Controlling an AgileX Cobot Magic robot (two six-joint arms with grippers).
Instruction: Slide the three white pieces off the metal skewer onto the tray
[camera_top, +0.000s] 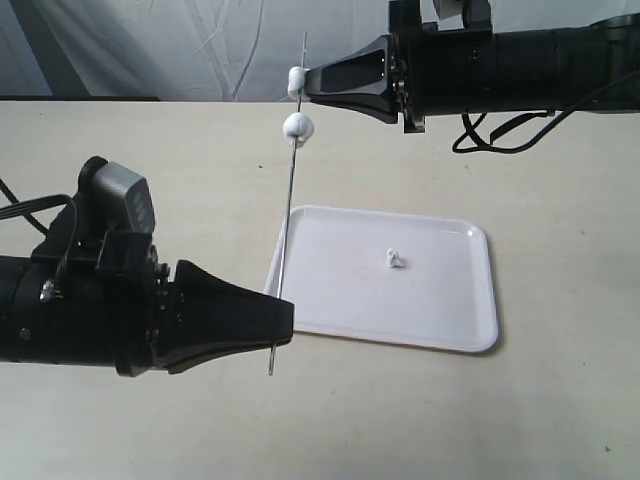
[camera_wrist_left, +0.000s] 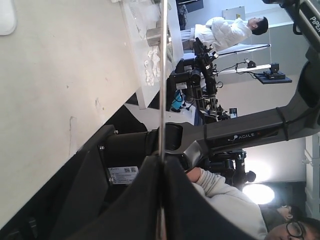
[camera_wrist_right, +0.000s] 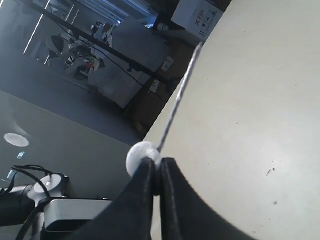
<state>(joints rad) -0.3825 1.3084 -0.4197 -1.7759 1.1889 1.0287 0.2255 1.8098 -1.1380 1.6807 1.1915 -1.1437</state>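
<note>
The metal skewer (camera_top: 290, 215) is held nearly level over the table, running from front to back, just off the near left edge of the tray (camera_top: 430, 310). My left gripper (camera_top: 288, 320) is shut on the skewer close to its near end, and the rod (camera_wrist_left: 163, 75) runs straight out from the closed jaws (camera_wrist_left: 161, 160). Two white pieces are threaded toward the far end of the rod, one (camera_top: 295, 78) behind the other (camera_top: 299, 127). My right gripper (camera_top: 305, 85) reaches in from the right, shut and pinching the edge of the far white piece (camera_wrist_right: 137, 156) where the skewer (camera_wrist_right: 180, 100) comes out. A third white piece (camera_top: 394, 259) lies on the tray.
Black cables (camera_top: 500, 130) hang in loops below the right arm. A white curtain (camera_top: 200, 40) closes off the back beyond the table's far edge. The left arm's body (camera_top: 90, 310) takes up the near left of the table.
</note>
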